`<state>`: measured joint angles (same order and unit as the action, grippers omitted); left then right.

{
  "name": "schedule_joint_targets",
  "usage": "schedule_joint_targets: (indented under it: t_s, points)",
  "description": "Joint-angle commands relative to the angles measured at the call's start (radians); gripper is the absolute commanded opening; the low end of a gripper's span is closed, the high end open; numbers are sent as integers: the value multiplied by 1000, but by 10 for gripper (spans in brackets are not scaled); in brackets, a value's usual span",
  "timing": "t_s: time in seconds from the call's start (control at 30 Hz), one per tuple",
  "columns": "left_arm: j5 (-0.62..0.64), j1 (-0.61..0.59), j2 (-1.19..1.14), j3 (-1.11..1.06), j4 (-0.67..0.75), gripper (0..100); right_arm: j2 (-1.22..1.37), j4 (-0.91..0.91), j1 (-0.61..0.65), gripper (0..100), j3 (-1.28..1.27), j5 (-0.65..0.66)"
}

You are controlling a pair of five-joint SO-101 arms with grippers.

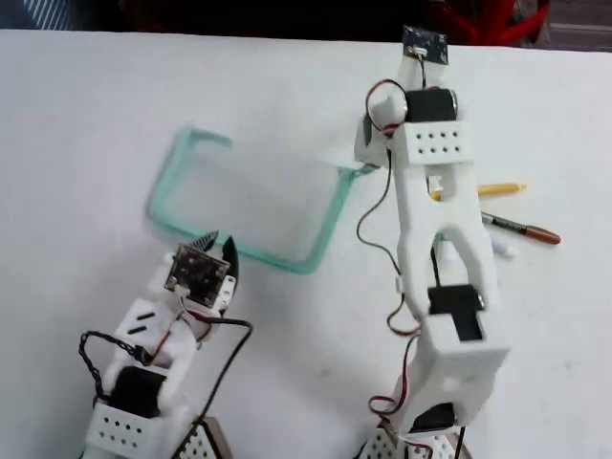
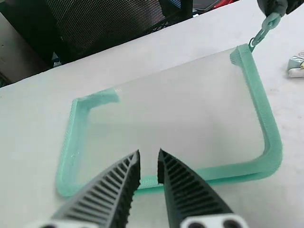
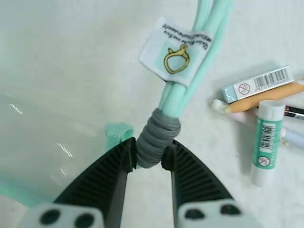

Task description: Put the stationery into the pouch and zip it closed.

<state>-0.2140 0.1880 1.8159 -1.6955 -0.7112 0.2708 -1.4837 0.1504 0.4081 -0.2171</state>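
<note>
Right wrist view: right tool (image 3: pixel 148 159) pinches pouch (image 3: pixel 118 132) pull (image 3: pixel 156 132); stationery (image 3: pixel 263 142) lies outside.

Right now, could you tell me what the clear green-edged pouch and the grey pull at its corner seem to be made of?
The clear green-edged pouch looks like glossy plastic film: the table shows through, with glints. Its green border looks like ribbed, matte zipper tape, probably fabric. The grey wound pull looks matte, coiled in rings: perhaps cord or rubber.
</note>
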Motion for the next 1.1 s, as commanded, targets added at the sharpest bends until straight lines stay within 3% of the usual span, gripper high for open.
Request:
schedule_joint_targets:
  t_s: [0.0,0.27,0.43,0.63,1.07]
  points:
    - [-8,15,5,3,-5,87,-219,162,4,18,-209,11]
    - [-6,15,5,3,-5,87,-644,579,7,18,-732,14]
    - [-5,15,5,3,-5,87,-769,697,61,18,-878,104]
    - [-5,15,5,3,2,87,-800,696,96,18,-865,115]
    - [-5,15,5,3,-2,87,-848,415,54,18,-400,123]
